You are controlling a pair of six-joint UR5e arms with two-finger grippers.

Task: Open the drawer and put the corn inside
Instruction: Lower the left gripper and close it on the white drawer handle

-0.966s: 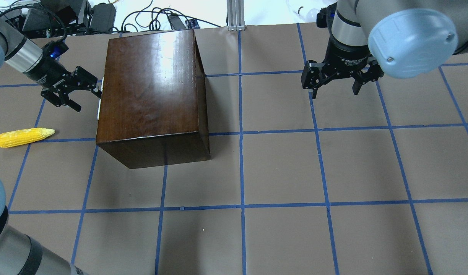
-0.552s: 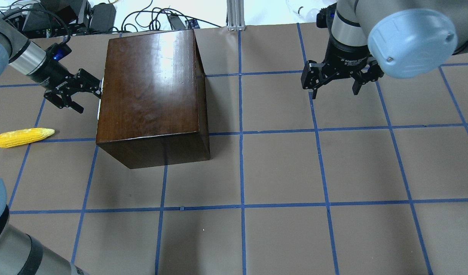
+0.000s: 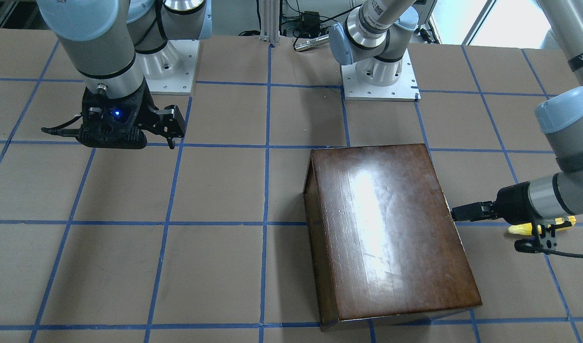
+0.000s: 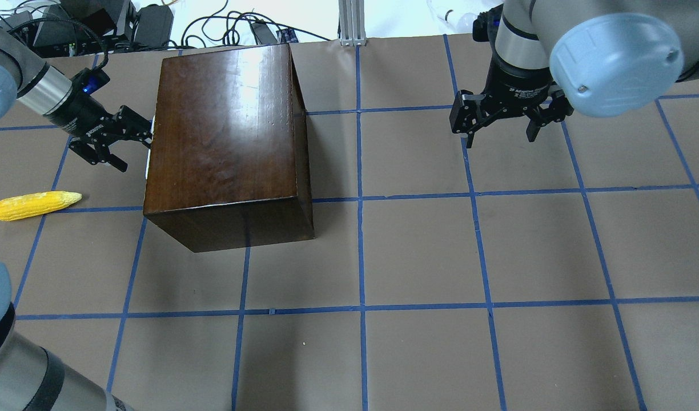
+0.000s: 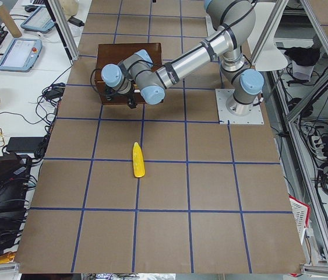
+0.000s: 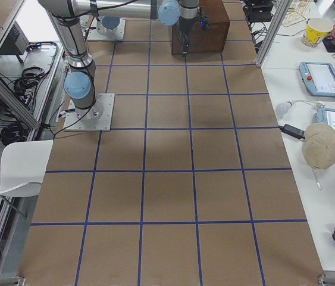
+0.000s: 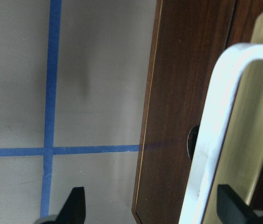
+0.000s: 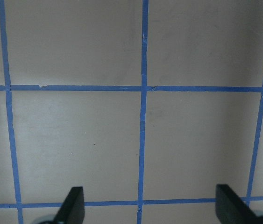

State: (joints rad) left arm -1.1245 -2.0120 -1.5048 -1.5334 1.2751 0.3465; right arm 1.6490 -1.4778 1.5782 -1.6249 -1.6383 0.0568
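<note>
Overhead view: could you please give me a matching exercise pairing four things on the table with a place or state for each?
Things:
1. corn
2. box
3. left gripper
4. right gripper

Places or states:
A. open, hanging over bare table, far from the box
B. yellow, lying flat, nothing touching it
C. open, at the side with the white handle
D. glossy dark brown wood

Pairs: 1-B, 2-D, 3-C, 4-A
</note>
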